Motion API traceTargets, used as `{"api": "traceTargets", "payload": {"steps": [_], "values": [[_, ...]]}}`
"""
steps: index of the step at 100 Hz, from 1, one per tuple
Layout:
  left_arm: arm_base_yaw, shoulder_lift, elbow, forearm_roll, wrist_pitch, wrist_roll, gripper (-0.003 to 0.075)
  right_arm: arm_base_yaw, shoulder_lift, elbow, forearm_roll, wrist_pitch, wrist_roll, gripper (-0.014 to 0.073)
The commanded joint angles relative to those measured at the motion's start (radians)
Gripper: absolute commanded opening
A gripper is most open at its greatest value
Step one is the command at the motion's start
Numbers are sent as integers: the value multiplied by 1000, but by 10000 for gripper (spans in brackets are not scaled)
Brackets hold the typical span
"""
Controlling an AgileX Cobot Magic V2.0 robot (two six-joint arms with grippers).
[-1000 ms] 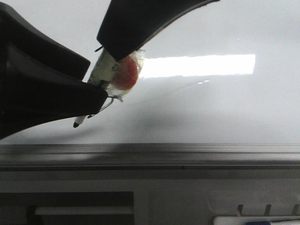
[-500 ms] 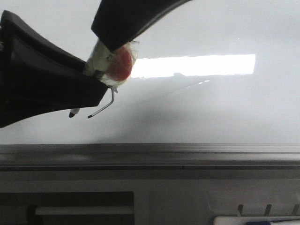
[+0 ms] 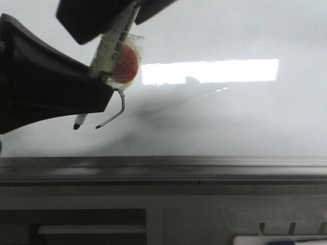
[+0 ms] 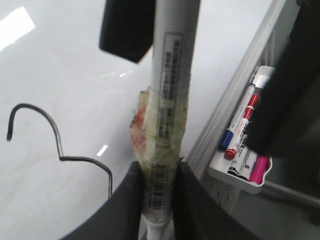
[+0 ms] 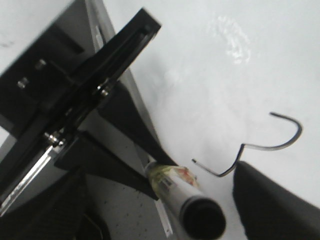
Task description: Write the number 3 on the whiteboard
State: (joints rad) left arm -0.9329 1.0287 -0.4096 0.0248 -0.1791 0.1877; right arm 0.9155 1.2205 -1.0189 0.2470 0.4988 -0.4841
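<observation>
The whiteboard point(image 3: 230, 117) is glossy white and reflects a bright rectangle of light. My left gripper point(image 3: 102, 94) is shut on a white marker point(image 3: 110, 51) wrapped in yellowed tape with a red patch. The marker's black tip point(image 3: 76, 126) is lifted off the board surface. A thin black hooked stroke, part of the number 3 point(image 3: 116, 113), lies just right of the tip. It also shows in the left wrist view point(image 4: 55, 145) and the right wrist view point(image 5: 260, 147). My right gripper point(image 3: 117, 13) is open, its fingers wide on either side of the marker's upper end point(image 5: 202, 217).
The board's grey metal frame point(image 3: 204, 166) runs along the near edge. A white tray point(image 4: 240, 175) with several spare markers hangs beside the frame and shows at the lower right in the front view point(image 3: 276, 240).
The right gripper has opened off the marker's top and shifted up and left. The marker leans about as before. More of the black stroke has come into view.
</observation>
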Motion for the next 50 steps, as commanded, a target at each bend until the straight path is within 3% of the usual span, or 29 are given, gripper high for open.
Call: {"api": "traceTargets", "payload": {"steps": [1,16,32,50], "values": [[2,-8,-28,-186,-54,-15,-21,-22,-40,-27,6,-140,-2,643],[2,-8,-26,-572,-59,-13,-21,-54,-72,-27,6,-214,-2,596],[14,-8,-18,-733,-140,-11,-21,-55,-93,-27,6,-215,-2,558],[117,-8,-18,-812,-83,-4,-21,-55,-93,-27,8,-183,0,555]]}}
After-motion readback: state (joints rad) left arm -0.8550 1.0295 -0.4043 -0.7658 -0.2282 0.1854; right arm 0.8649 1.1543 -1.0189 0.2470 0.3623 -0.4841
